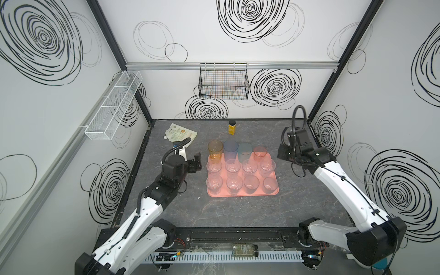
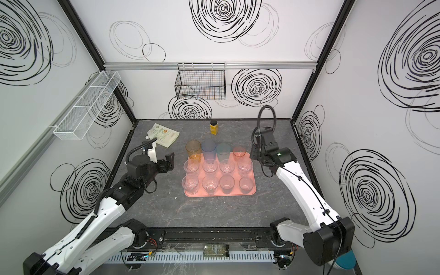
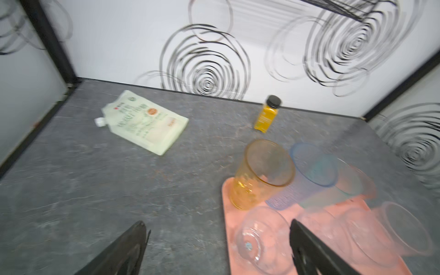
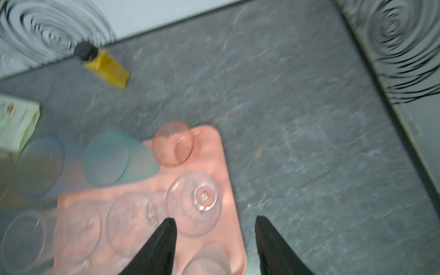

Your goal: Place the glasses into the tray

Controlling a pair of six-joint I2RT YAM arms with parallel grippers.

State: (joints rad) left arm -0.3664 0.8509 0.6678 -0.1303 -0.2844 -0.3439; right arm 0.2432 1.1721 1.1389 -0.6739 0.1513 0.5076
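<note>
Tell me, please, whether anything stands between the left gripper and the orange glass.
Nothing visible does: the left gripper, jaws open, hangs beside the tray, with only bare table and rim between it and the orange glass.

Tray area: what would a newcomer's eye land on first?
The salmon-pink tray mid-table, packed with twelve glasses in three rows, the far row tinted orange, blue, teal and pink. Both grippers hang open beside it, left gripper at its left edge, right gripper by its far right corner. Behind stands a yellow bottle.
</note>
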